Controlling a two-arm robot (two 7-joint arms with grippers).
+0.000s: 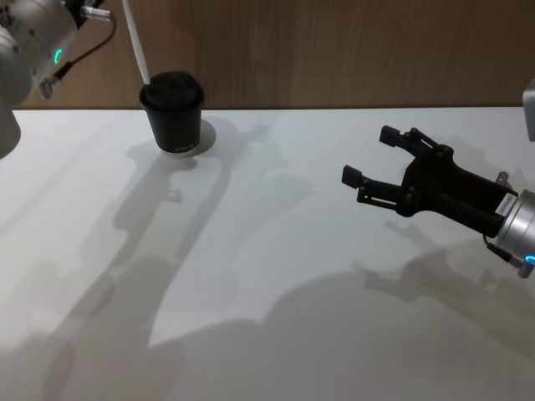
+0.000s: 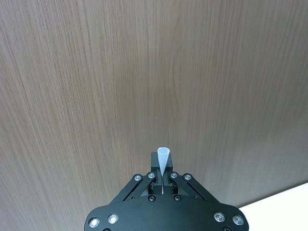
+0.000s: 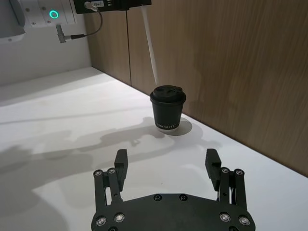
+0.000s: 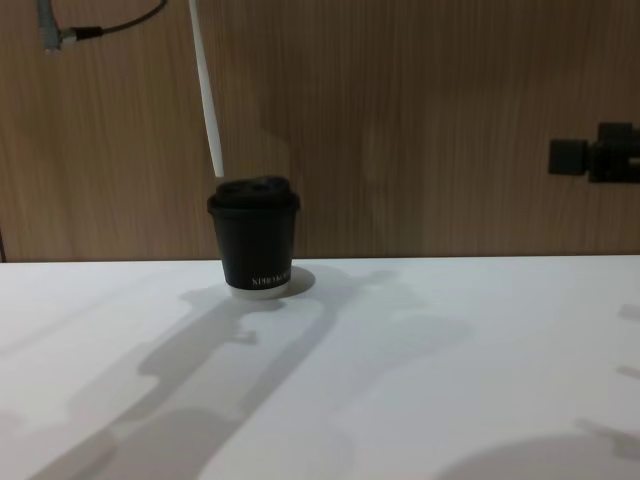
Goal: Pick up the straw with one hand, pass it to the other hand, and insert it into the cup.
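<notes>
The black cup [image 1: 173, 114] with its domed lid stands at the table's back left, by the wooden wall. The white straw [image 1: 136, 42] hangs slightly tilted over it. Its lower tip is just above the lid's left rim, outside the cup. My left gripper [image 2: 163, 179] is shut on the straw's upper part, high above the cup, and the straw's open end [image 2: 163, 159] pokes past the fingers. My right gripper [image 1: 370, 155] hovers open and empty over the table's right side, pointing towards the cup [image 3: 167, 108]. The chest view shows the cup [image 4: 254, 236] and straw [image 4: 207, 95] from the side.
A wooden wall [image 1: 334, 50] rises right behind the cup. The white table [image 1: 276, 276] spreads bare between the cup and my right gripper. My left arm's silver body [image 1: 33, 38], with a green ring and a grey cable, is at the top left.
</notes>
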